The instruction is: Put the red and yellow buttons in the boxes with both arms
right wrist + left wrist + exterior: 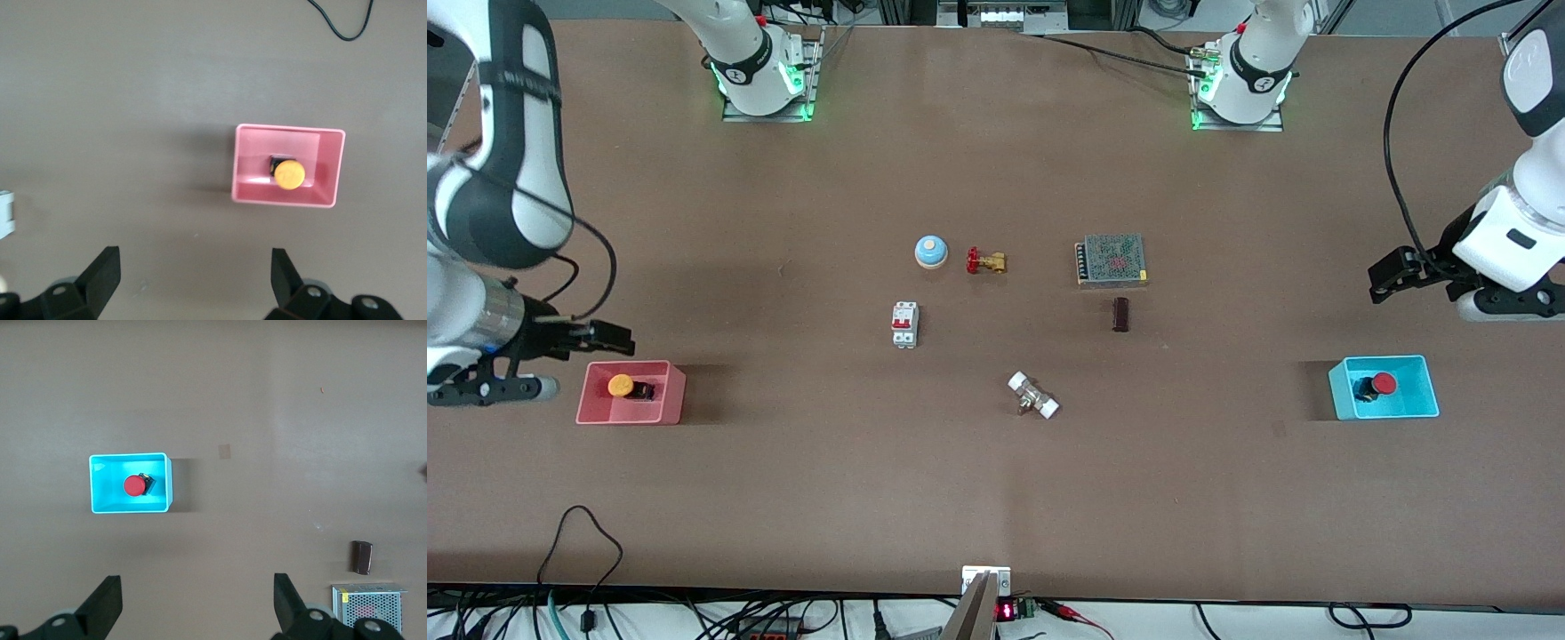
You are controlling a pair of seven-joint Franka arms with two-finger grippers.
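Observation:
The yellow button (621,386) lies in the pink box (674,396) at the right arm's end of the table. The red button (1383,384) lies in the cyan box (1426,395) at the left arm's end. My right gripper (624,340) is open and empty, up over the table beside the pink box. My left gripper (1376,281) is open and empty, up over the table beside the cyan box. The left wrist view shows its gripper (198,593), the cyan box (168,480) and the red button (134,485). The right wrist view shows its gripper (195,270), the pink box (283,197) and the yellow button (289,174).
In the middle of the table are a blue bell (930,252), a brass valve (985,261), a grey mesh power supply (1112,260), a circuit breaker (904,324), a dark block (1120,314) and a white-ended fitting (1033,396).

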